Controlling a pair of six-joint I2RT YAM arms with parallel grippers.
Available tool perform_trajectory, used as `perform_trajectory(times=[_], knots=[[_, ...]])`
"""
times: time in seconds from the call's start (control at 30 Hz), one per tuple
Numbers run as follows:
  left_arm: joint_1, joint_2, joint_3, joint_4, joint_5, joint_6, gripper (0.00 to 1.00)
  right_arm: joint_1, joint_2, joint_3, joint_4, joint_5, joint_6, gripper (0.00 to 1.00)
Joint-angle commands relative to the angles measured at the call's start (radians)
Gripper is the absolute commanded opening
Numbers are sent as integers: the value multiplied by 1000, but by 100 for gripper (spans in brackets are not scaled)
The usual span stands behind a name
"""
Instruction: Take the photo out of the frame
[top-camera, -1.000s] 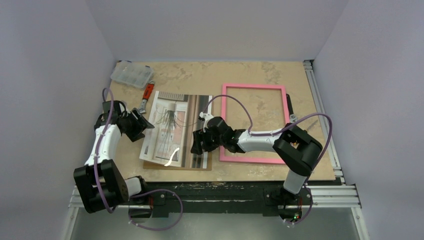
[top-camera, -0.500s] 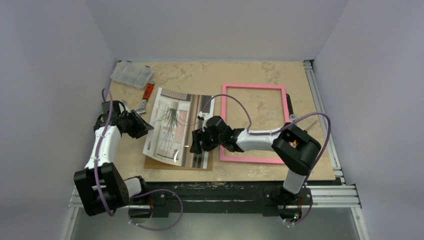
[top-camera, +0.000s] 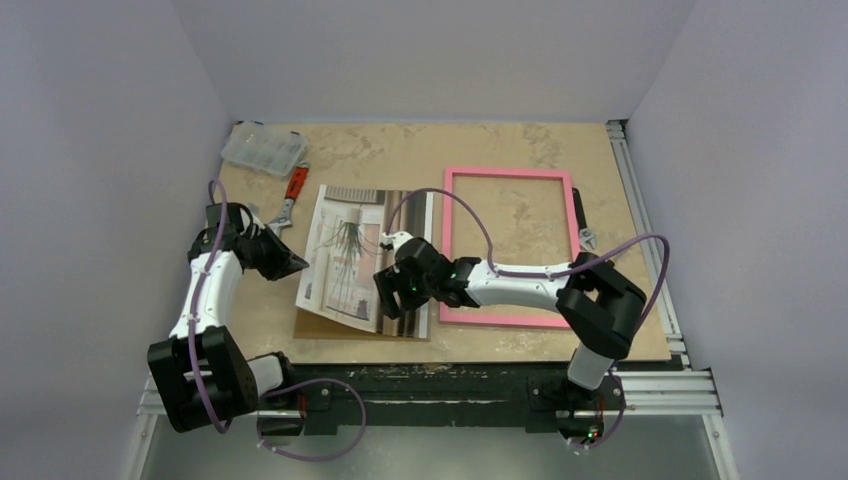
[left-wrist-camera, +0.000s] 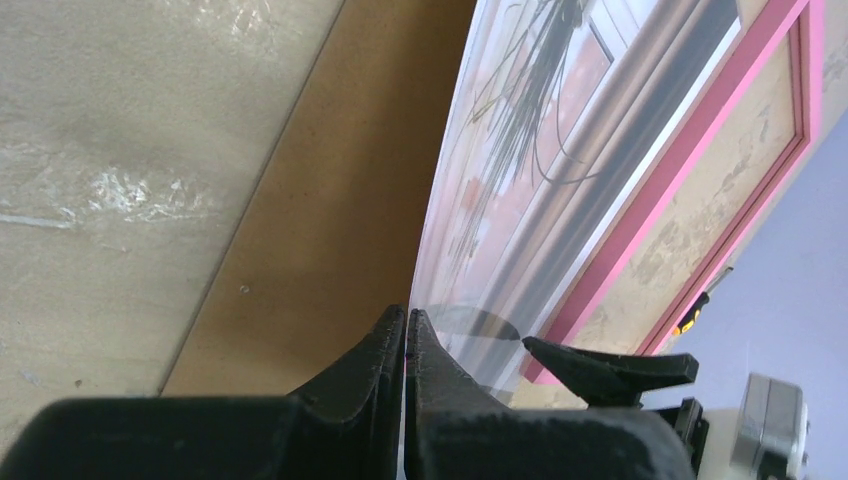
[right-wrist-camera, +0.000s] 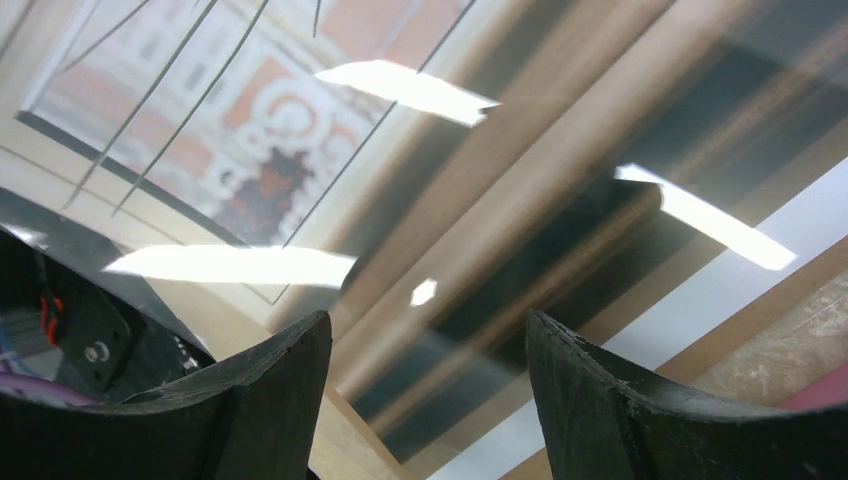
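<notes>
Far left of the bench: one clear parts box, one orange-handled tool. My left gripper is pinched together on the left edge of the one photo, and that edge sits raised off one brown backing board. Right gripper hangs over the photo's right side, jaws apart, gripping nothing. One pink frame lies flat just right of the photo, with bench showing through it.

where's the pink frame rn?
Top view: the frame lies flat on the right half of the table, just right of the photo; the right arm crosses its near edge.
</notes>
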Motion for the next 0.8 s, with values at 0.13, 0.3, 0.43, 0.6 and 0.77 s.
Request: perform_trajectory(times=[0.13, 0.3, 0.43, 0.6, 0.77], knots=[[-8, 15, 63, -55, 29, 3, 0, 206, -66, 150, -145, 287, -199, 71], [-9, 16, 75, -66, 15, 13, 0, 358, -54, 191, -199, 523, -270, 71], [-7, 20, 83, -74, 14, 14, 0, 475, -35, 202, -215, 660, -360, 70], [-8, 30, 93, -84, 11, 18, 0, 559, 64, 337, -340, 720, -339, 52], [-8, 33, 84, -89, 11, 21, 0, 594, 141, 414, -356, 722, -319, 38]])
